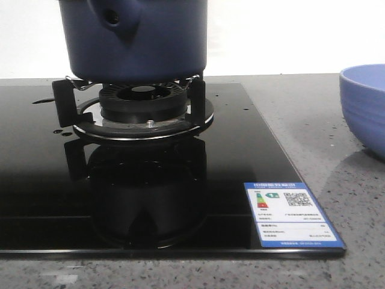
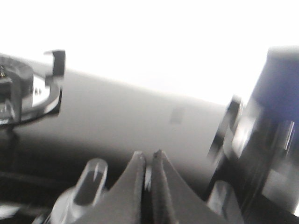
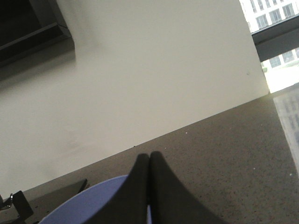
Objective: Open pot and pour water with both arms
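Sitting on the gas burner (image 1: 144, 108) at roughly 12 o'clock in the front view, the pot (image 1: 135, 39) was cropped at the frame top, so lid state couldn't be told; stubby handle (image 1: 113, 18) with its round hole faced the camera. Burner sat on a black glass cooktop (image 1: 48, 198), energy label (image 1: 293, 214) at 5 o'clock, periwinkle ribbed bowl (image 1: 364, 108) at 3 o'clock on the grey countertop (image 1: 337, 162), well apart from the pot. Neither arm showed in the front view. Left gripper (image 2: 148, 163) had its jaws pressed together on nothing, with the pot's dark blue wall (image 2: 280, 93) at its 3 o'clock and a second burner (image 2: 23, 93) at 9 o'clock; that view was blurred. Right gripper (image 3: 149, 161) likewise had fingers closed flat and empty, hovering above the bowl rim (image 3: 88, 205). My read: task barely begun, nothing grasped. Risks: both grippers need to open before any approach, or they'd shove the pot on its trivet prongs; a one-sided handle grip could let the pot tip and spill onto the cooktop; the right arm near the bowl could knock it.
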Available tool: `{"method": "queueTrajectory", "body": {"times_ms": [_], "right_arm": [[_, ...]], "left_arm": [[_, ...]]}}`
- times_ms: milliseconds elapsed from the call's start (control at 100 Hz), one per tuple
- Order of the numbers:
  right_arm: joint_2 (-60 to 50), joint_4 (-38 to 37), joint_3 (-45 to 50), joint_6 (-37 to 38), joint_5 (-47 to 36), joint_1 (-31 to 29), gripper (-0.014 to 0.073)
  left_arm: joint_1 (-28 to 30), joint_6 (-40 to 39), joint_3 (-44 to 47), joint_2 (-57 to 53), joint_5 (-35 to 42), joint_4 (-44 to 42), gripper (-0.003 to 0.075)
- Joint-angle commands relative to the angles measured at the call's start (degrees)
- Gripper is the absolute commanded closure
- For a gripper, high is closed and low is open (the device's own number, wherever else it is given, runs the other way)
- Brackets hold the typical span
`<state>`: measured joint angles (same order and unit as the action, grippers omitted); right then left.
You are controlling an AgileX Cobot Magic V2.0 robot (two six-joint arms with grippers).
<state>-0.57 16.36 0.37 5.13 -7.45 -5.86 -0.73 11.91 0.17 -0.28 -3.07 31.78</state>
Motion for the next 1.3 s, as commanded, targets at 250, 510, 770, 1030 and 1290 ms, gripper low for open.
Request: {"method": "queueTrajectory", "body": {"times_ms": [250, 510, 770, 1030, 1290], "right_arm": [[-1.0, 15.0, -1.5, 0.0, 4.8, -0.3, 0.0657], [3.5, 14.1, -17.3, -2.5, 26.1, -0.3, 0.0657], [18.7, 12.0, -33.4, -3.7, 43.4, 1.3, 0.0657], [33.0, 17.2, -41.8, -5.1, 64.3, 4.1, 0.0659], [37.8, 38.2, -42.4, -24.7, 70.7, 4.1, 0.0663]], "left_arm": [[0.0, -0.3, 1.3, -1.6, 8.4, 42.5, 0.0741], [0.0, 1.6, -9.4, 1.7, -5.4, 26.7, 0.0741], [-1.6, 10.2, -25.0, 18.6, -24.4, 16.1, 0.0740], [-14.0, 25.7, -35.2, 31.9, -34.7, 25.0, 0.0739], [-20.6, 54.7, -39.3, 43.1, -43.7, 51.1, 0.0738]]}}
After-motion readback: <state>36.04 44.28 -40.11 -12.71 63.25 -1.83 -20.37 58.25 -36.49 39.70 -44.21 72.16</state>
